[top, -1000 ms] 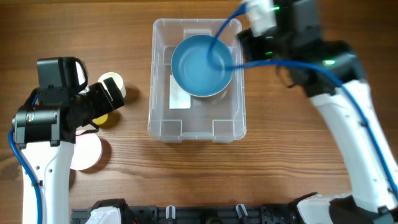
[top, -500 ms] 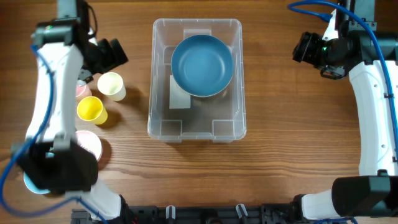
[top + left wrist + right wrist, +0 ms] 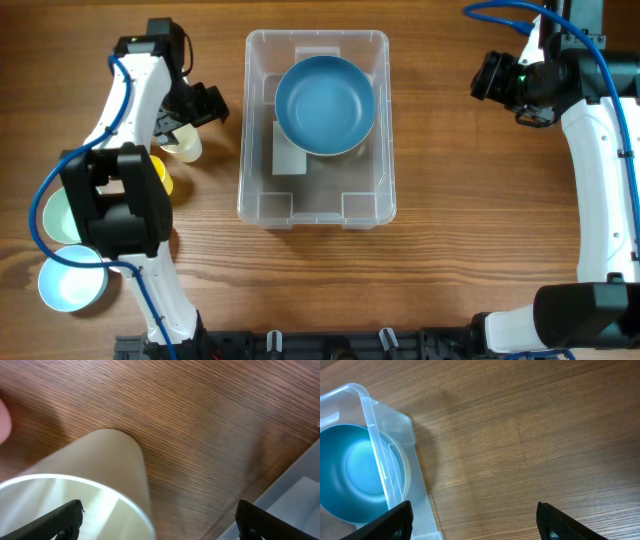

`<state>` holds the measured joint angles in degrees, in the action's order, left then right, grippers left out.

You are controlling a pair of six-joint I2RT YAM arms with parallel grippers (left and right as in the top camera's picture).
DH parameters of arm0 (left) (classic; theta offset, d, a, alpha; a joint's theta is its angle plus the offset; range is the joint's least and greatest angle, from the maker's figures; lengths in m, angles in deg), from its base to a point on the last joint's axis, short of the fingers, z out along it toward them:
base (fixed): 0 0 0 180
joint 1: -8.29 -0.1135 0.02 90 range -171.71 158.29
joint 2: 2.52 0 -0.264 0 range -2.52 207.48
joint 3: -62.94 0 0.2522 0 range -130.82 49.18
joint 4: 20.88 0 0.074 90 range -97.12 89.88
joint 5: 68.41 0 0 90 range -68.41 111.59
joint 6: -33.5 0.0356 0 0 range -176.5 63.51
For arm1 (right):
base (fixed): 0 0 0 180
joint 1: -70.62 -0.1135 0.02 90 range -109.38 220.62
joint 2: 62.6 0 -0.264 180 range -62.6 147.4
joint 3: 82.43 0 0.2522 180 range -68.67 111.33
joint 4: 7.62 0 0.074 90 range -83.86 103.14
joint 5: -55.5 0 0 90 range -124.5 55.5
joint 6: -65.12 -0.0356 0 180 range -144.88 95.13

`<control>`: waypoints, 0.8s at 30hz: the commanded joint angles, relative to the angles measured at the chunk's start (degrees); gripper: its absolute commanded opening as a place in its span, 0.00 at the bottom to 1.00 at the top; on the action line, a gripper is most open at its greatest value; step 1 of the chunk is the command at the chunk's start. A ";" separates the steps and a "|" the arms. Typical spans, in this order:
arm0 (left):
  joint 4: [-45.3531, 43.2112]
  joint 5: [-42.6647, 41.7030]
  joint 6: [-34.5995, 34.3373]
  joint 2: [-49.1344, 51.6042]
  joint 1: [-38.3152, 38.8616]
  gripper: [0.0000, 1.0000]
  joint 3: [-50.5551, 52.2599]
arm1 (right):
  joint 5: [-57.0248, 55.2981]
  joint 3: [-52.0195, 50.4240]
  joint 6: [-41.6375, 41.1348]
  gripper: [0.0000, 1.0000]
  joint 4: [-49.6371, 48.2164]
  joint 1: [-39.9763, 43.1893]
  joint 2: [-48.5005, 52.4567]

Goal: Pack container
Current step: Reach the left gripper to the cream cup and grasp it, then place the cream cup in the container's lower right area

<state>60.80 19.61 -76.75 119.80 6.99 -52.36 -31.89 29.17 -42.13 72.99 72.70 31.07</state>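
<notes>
Jaws on both arms stand spread, pinching nothing. The left gripper (image 3: 159, 521) hangs low over the table (image 3: 450, 250), with a cream cup (image 3: 100, 475) upright just below it. In the left wrist view one fingertip (image 3: 65, 516) shows in front of the cup's open mouth; whether it touches the rim cannot be told. The right gripper (image 3: 475, 521) is held above bare wood, well to the right of the container (image 3: 318, 192).

On the left side, a pale blue bowl (image 3: 72, 285) sits nearest the robot. Beyond it is a green bowl (image 3: 48, 215), partly hidden by the left arm. Farther on is a yellow cup (image 3: 162, 180), of which only an edge shows, with the cream cup just past it.

The container stands mid-table between the two arms, its long side running away from the robot. A white label (image 3: 290, 155) shows at its floor, left of centre. A blue bowl (image 3: 325, 105) sits upright in the far half, covering part of the label. The right wrist view catches one container corner, with the bowl seen through the clear wall.
</notes>
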 commanded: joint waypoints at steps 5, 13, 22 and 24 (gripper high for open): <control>-1.60 0.70 0.07 0.48 1.77 0.61 0.92 | 0.87 -0.22 0.79 0.80 0.11 0.02 0.52; -1.95 5.35 0.07 0.48 1.77 0.24 3.37 | 0.87 -0.22 0.79 0.80 0.13 0.02 0.52; -0.50 6.19 0.50 -0.68 1.86 0.04 0.76 | 0.87 -0.22 0.87 0.80 0.13 0.02 0.52; 3.08 6.21 0.55 -3.04 2.64 0.04 -4.44 | 0.87 -0.22 2.12 0.80 0.11 0.02 0.52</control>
<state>61.48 24.81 -76.72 119.82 8.74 -50.74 -31.89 29.17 -41.80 73.03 72.70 31.07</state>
